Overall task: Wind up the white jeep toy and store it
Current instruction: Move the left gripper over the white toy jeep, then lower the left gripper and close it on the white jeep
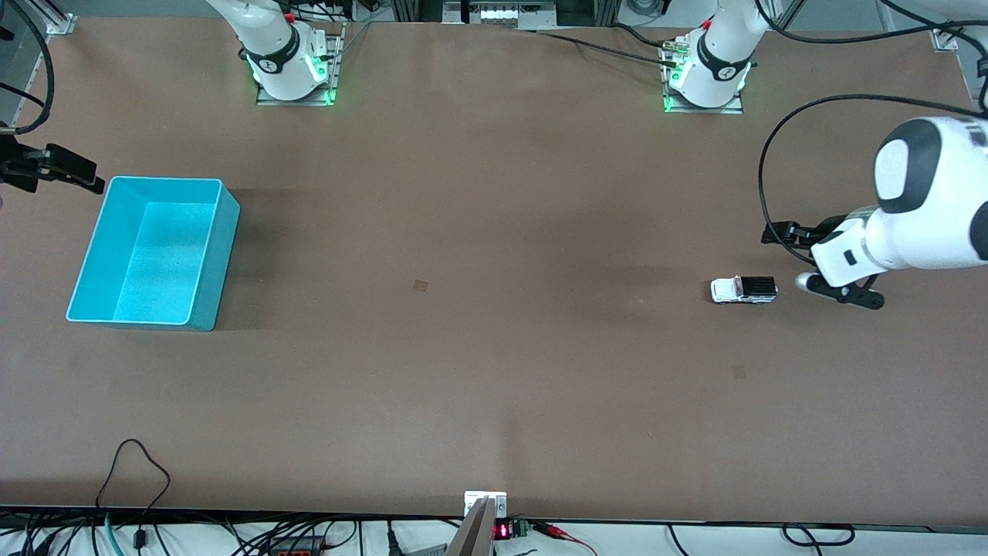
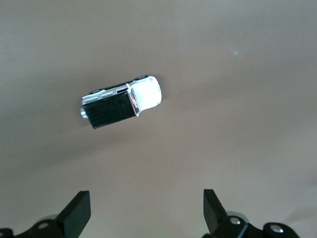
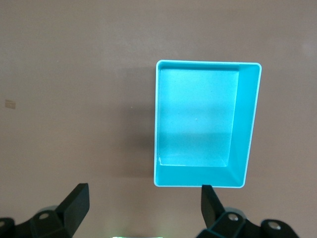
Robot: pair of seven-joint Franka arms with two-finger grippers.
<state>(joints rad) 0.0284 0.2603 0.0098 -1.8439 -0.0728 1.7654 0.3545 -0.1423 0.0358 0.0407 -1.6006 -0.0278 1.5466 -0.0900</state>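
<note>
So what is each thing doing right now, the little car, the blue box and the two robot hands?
White jeep toy: on its wheels on the table, nothing touching it.
Teal bin: upright, open on top, nothing in it.
Left hand: open, holding nothing, up beside the jeep at the left arm's end.
Right hand: open, holding nothing, up beside the bin.

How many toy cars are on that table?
1. The white jeep toy sits on the table toward the left arm's end, beside the open left gripper. The teal bin looks empty.
</note>
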